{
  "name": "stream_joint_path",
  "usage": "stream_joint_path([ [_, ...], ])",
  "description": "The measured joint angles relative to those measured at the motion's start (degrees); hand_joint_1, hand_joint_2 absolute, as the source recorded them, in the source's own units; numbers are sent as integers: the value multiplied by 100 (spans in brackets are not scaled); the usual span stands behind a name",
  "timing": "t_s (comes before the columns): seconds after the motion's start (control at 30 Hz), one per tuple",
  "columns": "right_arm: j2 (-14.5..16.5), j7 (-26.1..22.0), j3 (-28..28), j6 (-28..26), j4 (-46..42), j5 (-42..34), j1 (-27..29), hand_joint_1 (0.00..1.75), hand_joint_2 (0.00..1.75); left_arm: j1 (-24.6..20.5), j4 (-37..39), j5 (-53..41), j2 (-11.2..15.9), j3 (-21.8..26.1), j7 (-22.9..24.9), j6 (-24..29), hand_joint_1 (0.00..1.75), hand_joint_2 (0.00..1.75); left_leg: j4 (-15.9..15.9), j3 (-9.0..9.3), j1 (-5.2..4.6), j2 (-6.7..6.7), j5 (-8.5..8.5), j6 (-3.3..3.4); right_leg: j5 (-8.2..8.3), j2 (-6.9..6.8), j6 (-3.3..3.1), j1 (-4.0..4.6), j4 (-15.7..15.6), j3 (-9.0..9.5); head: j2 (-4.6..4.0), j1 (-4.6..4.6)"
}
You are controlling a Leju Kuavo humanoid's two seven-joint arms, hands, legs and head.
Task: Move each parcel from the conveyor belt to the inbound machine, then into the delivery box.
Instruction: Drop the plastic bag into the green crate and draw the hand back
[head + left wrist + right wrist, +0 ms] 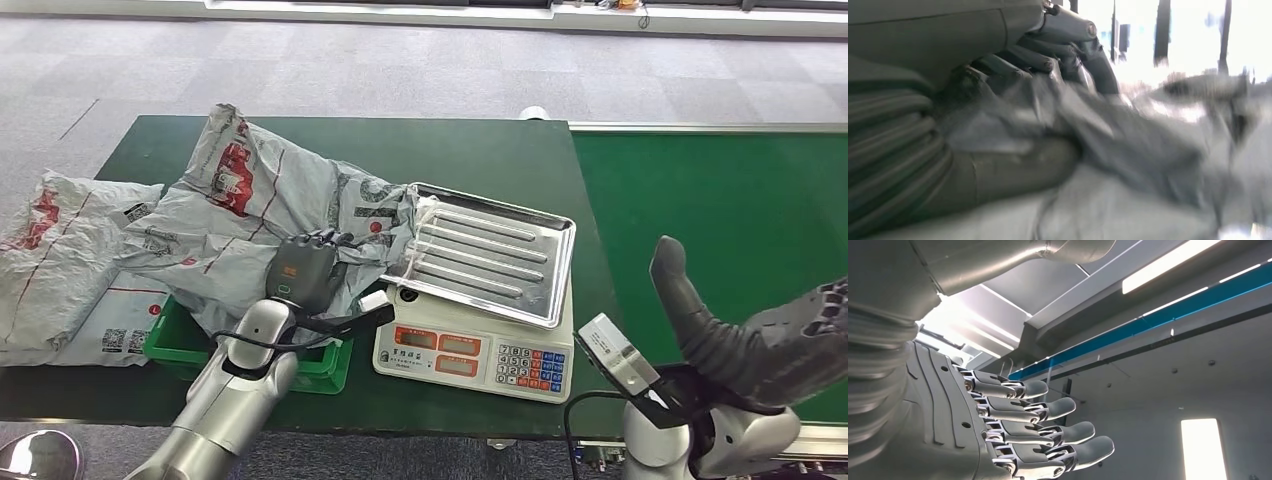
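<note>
A big crumpled grey parcel (250, 190) with red print lies across the dark green table, one end draped onto the steel tray (520, 290) of the scale (470, 350). My left hand (305, 270) rests on its near part, above the green delivery box (325, 372). In the left wrist view that hand (998, 50) has its fingers (1068, 55) open against the grey plastic (1148, 150), not gripping it. My right hand (760, 340) is raised at the lower right, beside the green conveyor belt (720, 200). In the right wrist view the right hand (998, 430) has fingers apart and holds nothing.
A second grey parcel (60, 260) lies at the table's left end, overhanging the left edge. The delivery box is mostly covered by the big parcel. A metal rail (700, 127) borders the belt's far side. Grey carpet lies beyond the table.
</note>
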Motion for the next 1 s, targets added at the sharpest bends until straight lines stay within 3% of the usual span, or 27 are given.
stream_joint_path([
  [0.1,0,38,0,0,0,25,1,0,175,86,-207,278,-35,115,-79,490,0,175,0,-3,0,2,0,-1,1,3,-1,0,0,-4,0,0],
  [0.27,0,60,0,0,1,16,2,0,175,426,-1093,1575,-126,470,-730,1355,0,175,0,-13,0,4,-3,-2,-1,8,-2,1,0,-14,0,-1],
  [0.37,0,67,0,0,7,-12,2,0,175,656,-1600,2181,-186,653,-1010,1609,0,175,0,-16,0,2,-6,-4,-6,4,-3,1,0,-17,0,-1],
  [0.63,0,67,0,0,54,-39,-1,0,175,960,-2230,2433,-276,826,-1165,1662,0,175,0,-19,0,-1,-6,-3,-8,0,-2,1,0,-18,0,0],
  [1.0,0,65,0,0,86,-48,-5,0,175,1064,-2434,2484,-286,865,-1208,1662,0,175,0,-19,0,-2,-6,-3,-7,1,-3,1,0,-18,0,0],
])
